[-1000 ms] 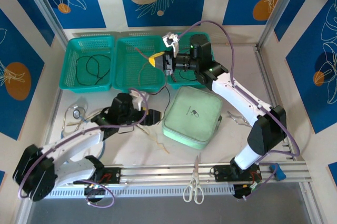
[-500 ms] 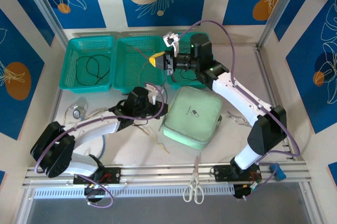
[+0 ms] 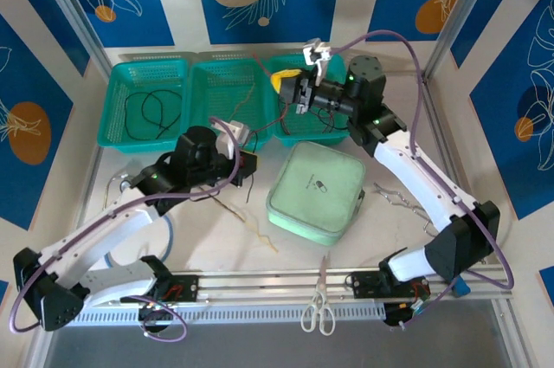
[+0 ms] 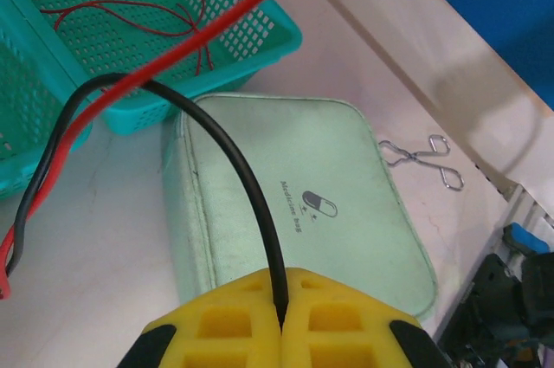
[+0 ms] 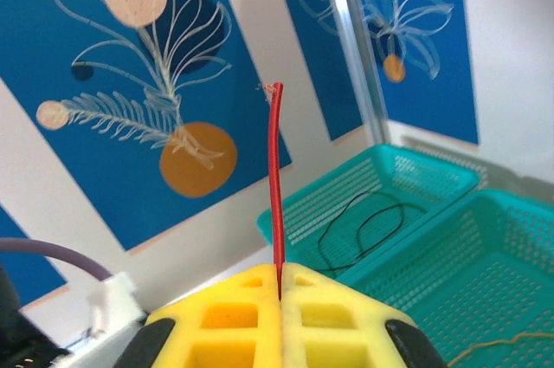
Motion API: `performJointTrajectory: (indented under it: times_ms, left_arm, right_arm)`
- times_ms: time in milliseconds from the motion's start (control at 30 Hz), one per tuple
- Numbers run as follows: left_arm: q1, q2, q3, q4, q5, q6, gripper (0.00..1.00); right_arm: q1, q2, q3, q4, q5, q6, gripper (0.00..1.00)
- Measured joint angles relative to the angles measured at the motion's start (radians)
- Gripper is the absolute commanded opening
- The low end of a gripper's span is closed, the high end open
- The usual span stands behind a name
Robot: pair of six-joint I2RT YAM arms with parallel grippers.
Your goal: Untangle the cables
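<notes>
- The left pincer (image 4: 281,320) has its yellow pads pressed together on a black cable (image 4: 234,160), which comes out right at the seam between them.
- From the top camera, this pincer (image 3: 247,163) hangs over the bench (image 3: 216,242), between the row of baskets and a pale green pouch (image 3: 316,190).
- The black cable arches up and leftward from the pads, then bends down alongside a red cable (image 4: 173,61).
- The red cable runs in a straight diagonal line across the left wrist view and crosses the black one near the top of its arch.
- The right pincer (image 5: 279,286) is clamped shut on the red cable (image 5: 275,177); a short end sticks straight up from its pads, frayed at the tip.
- Seen from above, the right pincer (image 3: 284,89) is raised over the basket row.
- A teal basket (image 4: 260,35) just beside the pouch (image 4: 346,212) holds loose red loops.
- The leftmost basket (image 3: 117,82) holds a coiled black cable (image 3: 156,112).
- A tan cable (image 3: 260,234) lies loose on the bench, near the pouch.
- Metal forceps (image 4: 424,158) lie beyond the pouch; scissors (image 3: 318,307) rest at the near rail.
</notes>
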Motion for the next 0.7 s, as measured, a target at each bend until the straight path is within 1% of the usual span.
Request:
performJointTrajectory:
  times_ms: [200,300,400,500,700]
  left_arm:
    - [0.011,-0.024,0.083,-0.186,0.063,0.009,0.00]
    - [0.034,-0.039,0.137,-0.259,0.091,0.016,0.00]
    - [0.073,-0.091,0.181,-0.302,0.086,0.039,0.00]
    - [0.103,-0.164,0.204,-0.324,0.024,0.064,0.00]
    - [0.139,-0.248,0.238,-0.384,-0.191,0.101,0.00]
  right_arm:
    - [-0.072,-0.051,-0.055,0.023,0.064,0.034,0.00]
    - [-0.110,-0.084,-0.092,0.024,0.093,0.046,0.00]
    - [-0.151,-0.126,-0.126,0.026,0.126,0.057,0.00]
    - [-0.185,-0.172,-0.161,0.029,0.155,0.073,0.00]
    - [-0.237,-0.243,-0.222,0.062,0.206,0.104,0.00]
